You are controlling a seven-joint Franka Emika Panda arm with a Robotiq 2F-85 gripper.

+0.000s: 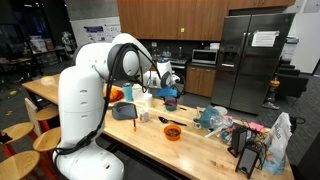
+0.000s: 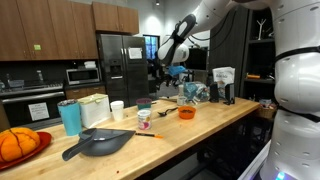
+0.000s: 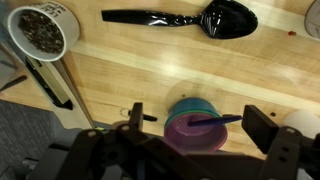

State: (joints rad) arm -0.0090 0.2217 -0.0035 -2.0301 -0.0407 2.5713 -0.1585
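Note:
In the wrist view my gripper (image 3: pixel 198 125) is open, with one finger on each side of a stack of small bowls (image 3: pixel 190 135), purple on top with green and blue below. A blue utensil (image 3: pixel 215 121) lies across the top bowl. The gripper hovers above the stack and holds nothing. In both exterior views the gripper (image 1: pixel 166 78) (image 2: pixel 165 62) hangs over the wooden counter, above the bowl stack (image 1: pixel 170 100) (image 2: pixel 144 104).
A black spoon (image 3: pixel 190 20) and a white cup with dark contents (image 3: pixel 40 32) lie farther along the counter (image 3: pixel 120 70). An orange bowl (image 1: pixel 172 131) (image 2: pixel 186 113), a white cup (image 2: pixel 117 110), a blue tumbler (image 2: pixel 70 117) and a cluttered heap (image 1: pixel 235 130) also stand there.

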